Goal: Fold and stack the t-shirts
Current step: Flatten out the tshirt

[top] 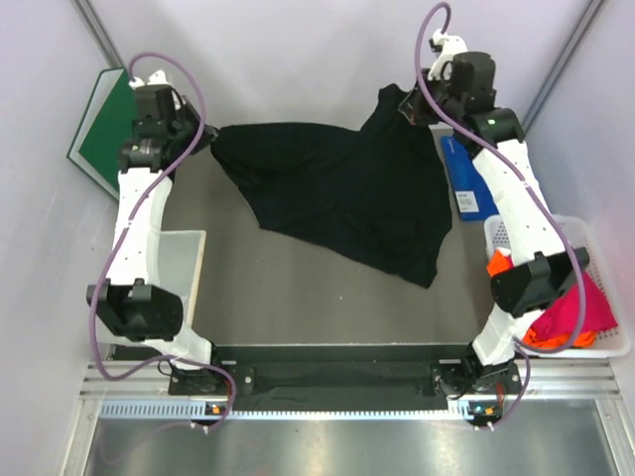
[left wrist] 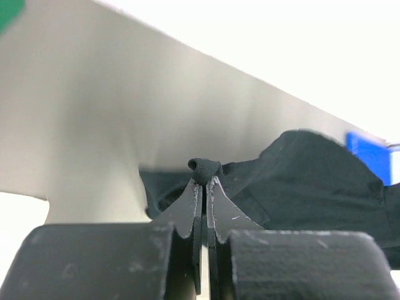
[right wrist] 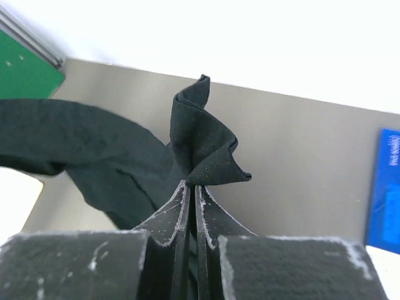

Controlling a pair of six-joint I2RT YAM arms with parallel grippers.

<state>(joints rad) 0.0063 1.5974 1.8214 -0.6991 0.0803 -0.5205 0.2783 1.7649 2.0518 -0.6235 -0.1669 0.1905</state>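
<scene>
A large black t-shirt (top: 342,193) hangs stretched between my two grippers over the far half of the table. My left gripper (top: 210,139) is shut on its left corner; in the left wrist view a small nub of black cloth (left wrist: 204,169) sticks out between the closed tips (left wrist: 205,181). My right gripper (top: 412,107) is shut on the right corner, held higher; a folded flap of black cloth (right wrist: 200,140) rises above its closed tips (right wrist: 192,184). Magenta-pink (top: 580,312) and orange (top: 499,265) shirts lie in the basket at right.
A white lattice basket (top: 617,315) stands at the right edge. A green board (top: 104,124) leans at the far left. A blue flat object (top: 466,178) lies right of the shirt. A pale translucent tray (top: 179,260) sits by the left arm.
</scene>
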